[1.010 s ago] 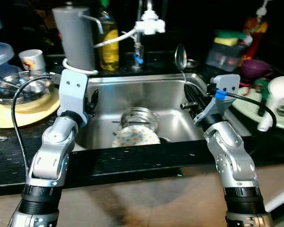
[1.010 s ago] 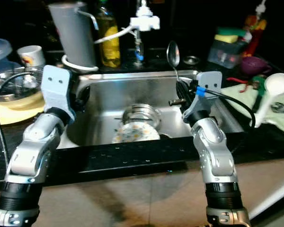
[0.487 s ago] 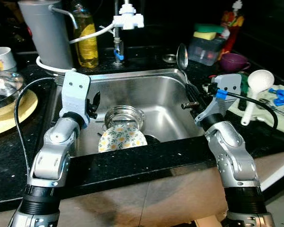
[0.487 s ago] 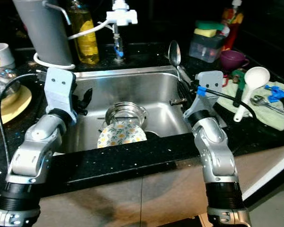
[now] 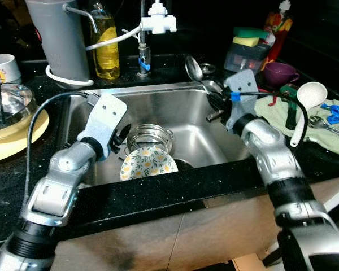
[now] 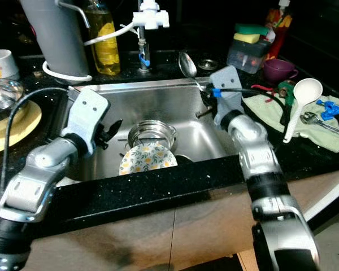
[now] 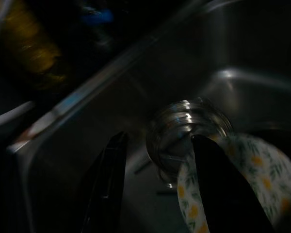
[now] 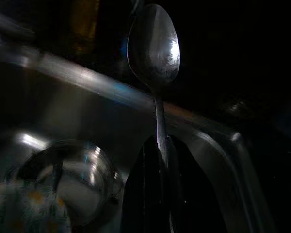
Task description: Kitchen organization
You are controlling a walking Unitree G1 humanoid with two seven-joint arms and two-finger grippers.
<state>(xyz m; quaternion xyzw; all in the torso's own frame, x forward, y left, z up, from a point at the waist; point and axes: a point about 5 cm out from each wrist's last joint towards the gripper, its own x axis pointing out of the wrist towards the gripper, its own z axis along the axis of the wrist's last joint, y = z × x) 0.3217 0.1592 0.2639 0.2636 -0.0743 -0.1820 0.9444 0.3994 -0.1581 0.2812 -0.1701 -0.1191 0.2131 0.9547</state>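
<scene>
Since a second ago, the right gripper (image 5: 213, 101) is carrying its spoon (image 5: 193, 70) leftward across the sink (image 5: 175, 104), fingers clamped on the handle, bowl pointing up and away. Meanwhile the left gripper (image 5: 122, 138) is hanging open just beside the glass jar (image 5: 150, 137) and floral plate (image 5: 148, 164), nearer them.

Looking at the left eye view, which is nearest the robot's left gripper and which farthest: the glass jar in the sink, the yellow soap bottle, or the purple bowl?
1. Glass jar, in the sink right beside the left gripper.
2. Yellow soap bottle, on the counter behind the sink.
3. Purple bowl, far across on the right counter.
</scene>
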